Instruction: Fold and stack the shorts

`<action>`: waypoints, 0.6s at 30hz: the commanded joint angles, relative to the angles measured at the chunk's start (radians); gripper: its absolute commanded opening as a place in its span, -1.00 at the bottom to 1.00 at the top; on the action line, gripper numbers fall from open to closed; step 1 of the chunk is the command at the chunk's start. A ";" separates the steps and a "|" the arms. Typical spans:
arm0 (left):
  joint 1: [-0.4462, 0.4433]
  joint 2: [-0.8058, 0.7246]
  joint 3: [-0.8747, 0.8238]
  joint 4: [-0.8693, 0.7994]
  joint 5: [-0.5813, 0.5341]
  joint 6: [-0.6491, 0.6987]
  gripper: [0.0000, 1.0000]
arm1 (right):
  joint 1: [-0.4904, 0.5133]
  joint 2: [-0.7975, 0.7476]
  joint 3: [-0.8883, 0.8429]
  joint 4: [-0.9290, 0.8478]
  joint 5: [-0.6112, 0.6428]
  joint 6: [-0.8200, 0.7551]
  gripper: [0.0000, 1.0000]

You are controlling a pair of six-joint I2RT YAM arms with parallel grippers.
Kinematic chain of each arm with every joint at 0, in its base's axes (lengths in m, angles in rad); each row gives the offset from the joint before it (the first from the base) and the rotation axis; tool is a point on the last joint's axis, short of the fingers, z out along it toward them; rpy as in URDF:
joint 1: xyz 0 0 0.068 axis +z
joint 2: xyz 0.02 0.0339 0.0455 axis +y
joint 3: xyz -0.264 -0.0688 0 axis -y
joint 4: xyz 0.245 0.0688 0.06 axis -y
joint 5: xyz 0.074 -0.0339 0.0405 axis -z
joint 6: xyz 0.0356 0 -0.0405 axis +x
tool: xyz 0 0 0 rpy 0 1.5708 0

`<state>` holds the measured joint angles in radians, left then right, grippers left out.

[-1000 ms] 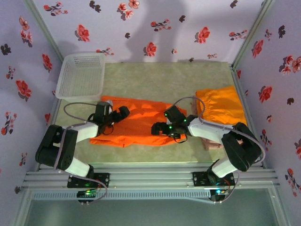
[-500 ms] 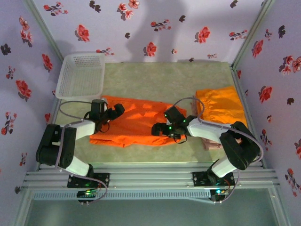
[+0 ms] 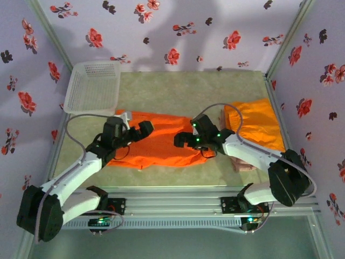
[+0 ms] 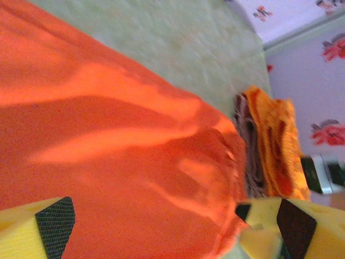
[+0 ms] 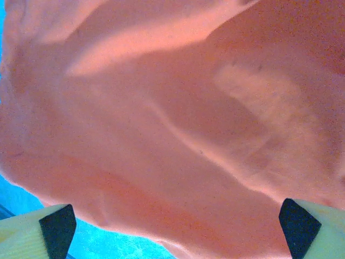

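since a second ago the middle orange shorts [image 3: 156, 144] have kept their place while both arms shifted over them: the left arm has stretched out from its folded pose and carried the left hand [image 3: 141, 129] a little toward the right and far edges, and the right hand [image 3: 183, 141] has drawn slightly away from the near edge. these shorts lie spread flat and creased in the centre of the worktop [image 3: 178, 91], long side running left to right. the left hand hangs over their left half, its fingers wide apart with nothing between them; in its wrist view the dark pads [image 4: 54, 221] sit at the two bottom corners with orange cloth below. the right hand is over the right half, likewise spread wide and holding nothing (whether either hand touches the cloth cannot be told). the second orange shorts [image 3: 256, 127] lie folded against the right edge of the worktop, on top of the pink-beige shorts [image 4: 249, 145], whose edge peeks out on the near side. a white mesh basket [image 3: 94, 86] sits at the far left corner. floral walls [image 3: 178, 32] close in the far, left and right sides.
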<state>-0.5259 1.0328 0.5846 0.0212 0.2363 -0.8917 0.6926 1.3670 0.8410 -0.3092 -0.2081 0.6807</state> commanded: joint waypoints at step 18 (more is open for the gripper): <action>-0.255 0.181 -0.270 0.212 -0.106 -0.249 0.99 | -0.231 -0.032 -0.026 -0.170 0.064 -0.111 0.98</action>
<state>-0.7742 1.2068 0.3561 0.2050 0.1818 -1.1183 0.4744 1.3334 0.8272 -0.4320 -0.1852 0.6010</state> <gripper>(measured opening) 0.993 0.990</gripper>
